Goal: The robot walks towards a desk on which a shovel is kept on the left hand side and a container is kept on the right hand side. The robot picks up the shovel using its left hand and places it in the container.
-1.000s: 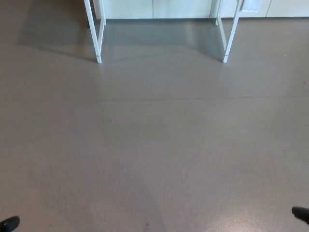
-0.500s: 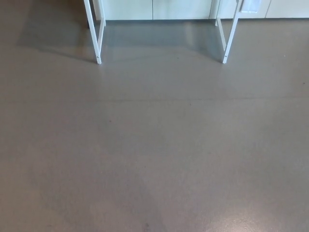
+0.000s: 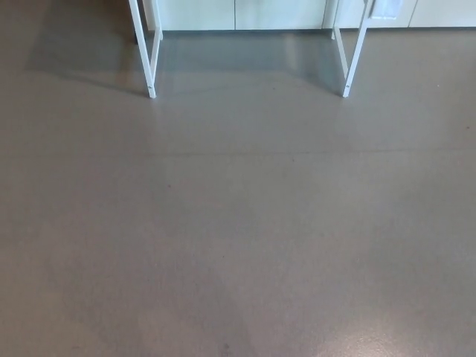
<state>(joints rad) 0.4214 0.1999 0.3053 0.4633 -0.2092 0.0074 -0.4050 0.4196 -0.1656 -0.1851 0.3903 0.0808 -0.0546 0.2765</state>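
Note:
Neither the shovel nor the container shows in the head view. Only the desk's white metal legs appear at the top of the picture: the left leg (image 3: 151,52) and the right leg (image 3: 351,56), standing on the grey floor (image 3: 238,223). The desk top is cut off above the frame. No part of either hand or arm is in the picture.
A white cabinet front (image 3: 245,13) runs along the wall behind the desk legs. A dark shadow (image 3: 74,52) lies on the floor to the left of the left leg. Grey floor stretches from the bottom edge up to the desk.
Dark tips that showed at both bottom corners a second ago have left the picture. The view has hardly shifted since.

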